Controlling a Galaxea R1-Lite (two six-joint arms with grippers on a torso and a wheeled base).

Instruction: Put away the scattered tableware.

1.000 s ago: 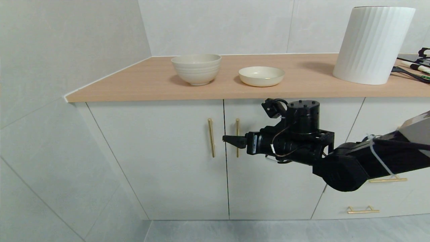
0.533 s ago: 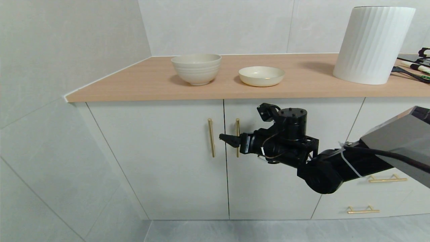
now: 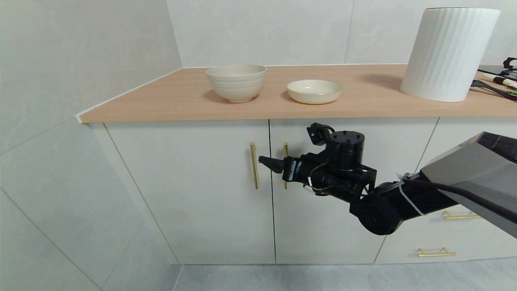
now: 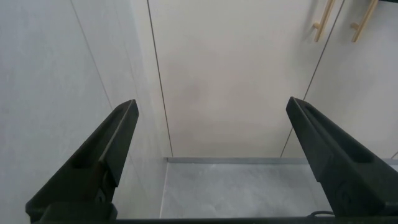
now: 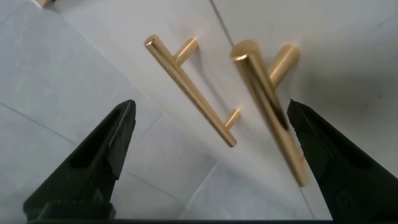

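Observation:
A ribbed beige bowl (image 3: 236,83) and a shallow cream dish (image 3: 314,91) stand on the wooden countertop (image 3: 181,103). Below it are two closed white cabinet doors, each with an upright gold handle (image 3: 253,165) (image 3: 285,151). My right gripper (image 3: 267,162) is open and level with the handles, its tips in front of the gap between them, touching neither. The right wrist view has both handles (image 5: 189,90) (image 5: 270,109) between my right gripper's (image 5: 211,162) spread fingers. My left gripper (image 4: 211,162) is open and holds nothing, low before the cabinet and floor.
A tall white ribbed container (image 3: 448,52) stands at the right of the countertop, with dark utensils (image 3: 497,81) behind it. Drawers with gold handles (image 3: 437,253) lie to the right of the doors. A tiled wall (image 3: 60,121) closes off the left side.
My right gripper has moved left and slightly up, from over the right door's handle to the gap between the two handles. The tableware has stayed put.

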